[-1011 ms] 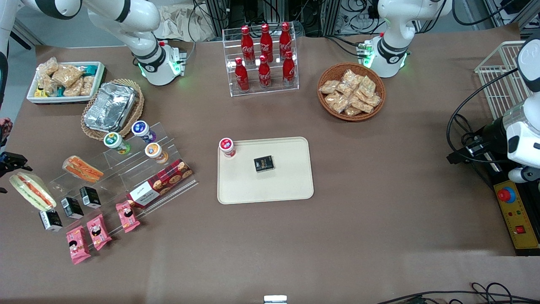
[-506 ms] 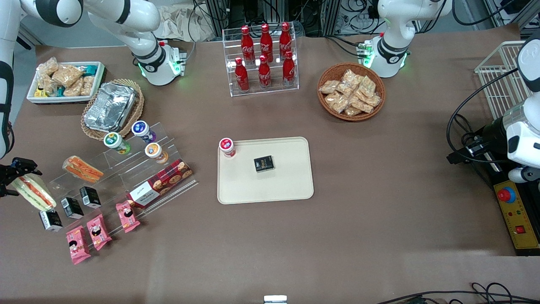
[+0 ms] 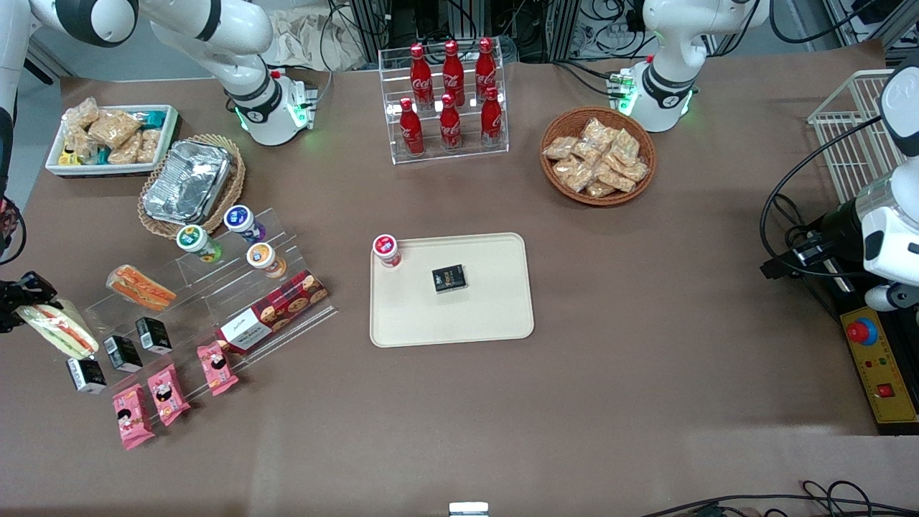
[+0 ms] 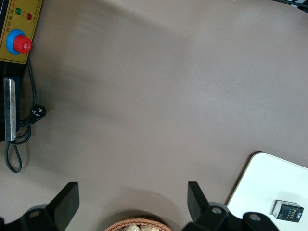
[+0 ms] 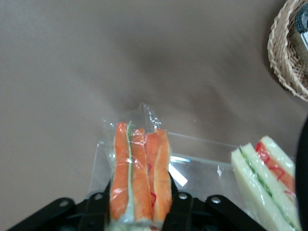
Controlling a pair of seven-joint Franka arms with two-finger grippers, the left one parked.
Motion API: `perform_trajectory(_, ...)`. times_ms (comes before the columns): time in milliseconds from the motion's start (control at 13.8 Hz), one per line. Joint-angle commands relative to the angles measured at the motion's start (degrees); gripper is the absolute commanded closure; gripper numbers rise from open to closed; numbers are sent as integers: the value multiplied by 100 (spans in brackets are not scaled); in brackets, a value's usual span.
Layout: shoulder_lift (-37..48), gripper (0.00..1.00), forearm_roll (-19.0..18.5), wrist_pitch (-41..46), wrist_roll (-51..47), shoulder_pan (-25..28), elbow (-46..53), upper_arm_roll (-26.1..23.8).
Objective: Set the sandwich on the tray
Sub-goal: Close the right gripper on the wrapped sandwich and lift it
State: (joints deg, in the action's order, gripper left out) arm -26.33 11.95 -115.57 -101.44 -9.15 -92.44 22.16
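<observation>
Item: sandwich (image 3: 61,332), clear-wrapped, on the clear stand at the working arm's end.
Position: at 9 o'clock from the tray (image 3: 488,316) in the front view and well apart from it, on the left end of the stand (image 3: 215,287).
Long axis: runs from 10 to 4 o'clock in the front view.
Gripper (image 3: 20,296): sits at the sandwich's 10 o'clock end.
Jaws: closing on the sandwich, one on each flat side. In the wrist view no gap shows between pad and wrap.
Appearance, front view: pale bread with a red filling stripe and green along the edges.
Appearance, wrist view: four orange-brown crust strips side by side with thin green and red lines between, and a crinkled seal flap of wrap at the end away from the jaws.
Handling, judged: soft contents and slick film, so a hard squeeze would crush it and a light one could let it slip.
Neighbour: bun (image 3: 140,287) on the stand, at 2 o'clock from the sandwich, not touching it.
Tray load: box (image 3: 449,278) near the middle and cup (image 3: 386,250) at the 10 o'clock corner. The 4 to 8 o'clock half is bare.
Coming move, judged: lift, carry toward 3 o'clock, and set down on the bare half.
</observation>
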Motion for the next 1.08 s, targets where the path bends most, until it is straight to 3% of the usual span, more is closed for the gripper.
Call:
perform_trajectory(0, 75, 76, 202, -140, 37, 10, 68, -45)
perform_trajectory(144, 128, 85, 394, -176, 46, -7, 164, -98)
perform_trajectory(289, 189, 85, 615, -167, 255, -7, 357, -89)
perform_trajectory(650, 645, 85, 615, -79, 1081, 167, 560, -115)
perform_trajectory(1011, 1261, 84, 606, 498, 3204, 993, 595, -142)
